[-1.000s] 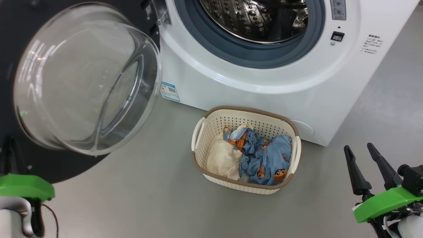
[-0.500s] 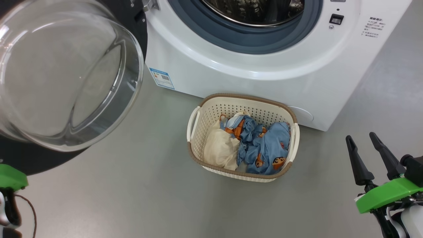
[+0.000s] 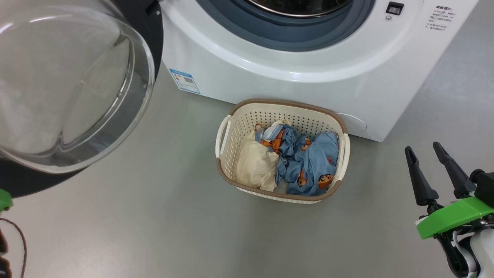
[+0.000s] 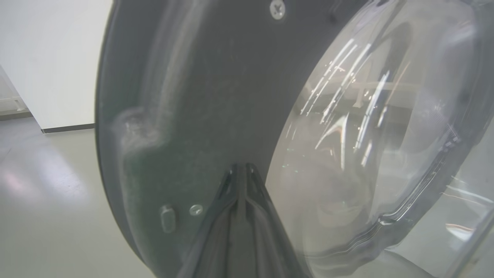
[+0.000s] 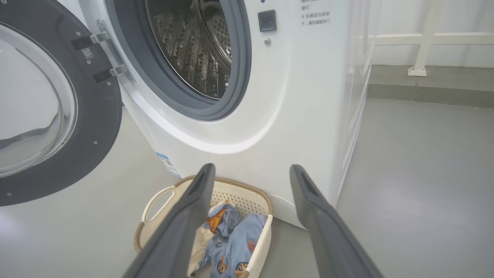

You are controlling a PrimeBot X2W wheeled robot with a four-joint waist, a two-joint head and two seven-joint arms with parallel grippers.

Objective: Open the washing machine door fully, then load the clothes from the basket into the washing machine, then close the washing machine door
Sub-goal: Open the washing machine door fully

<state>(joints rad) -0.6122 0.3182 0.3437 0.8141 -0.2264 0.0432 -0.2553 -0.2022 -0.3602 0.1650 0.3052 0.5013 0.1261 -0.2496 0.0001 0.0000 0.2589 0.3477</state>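
Left gripper (image 4: pixel 241 170): clenched, fingers pressed together with nothing between them. In its wrist view the tips point at the door's dark inner rim, with the glass bowl (image 4: pixel 370 127) at 2 o'clock. Contact cannot be told.
Right gripper (image 3: pixel 423 147): released, fingers spread wide and empty. In the head view it hangs at 4 o'clock from the basket, well apart from it, over the floor (image 3: pixel 154 216).
Basket (image 3: pixel 285 103): stands on the floor, its far rim near the washer's base.
Clothes (image 3: pixel 308 166): all in the basket. The cream cloth (image 3: pixel 254 166) lies at the 9 o'clock side, the blue printed pieces from the centre to 3 o'clock.
Washer (image 3: pixel 270 88): at 12 o'clock from the basket, mouth uncovered, with the gasket (image 3: pixel 270 34) and the steel drum (image 5: pixel 193 50) exposed.
Sticker (image 3: pixel 184 80): on the washer's lower corner, at 11 o'clock from the basket.
Door (image 3: pixel 150 23): swung open on its hinges, at 10 o'clock from the basket.
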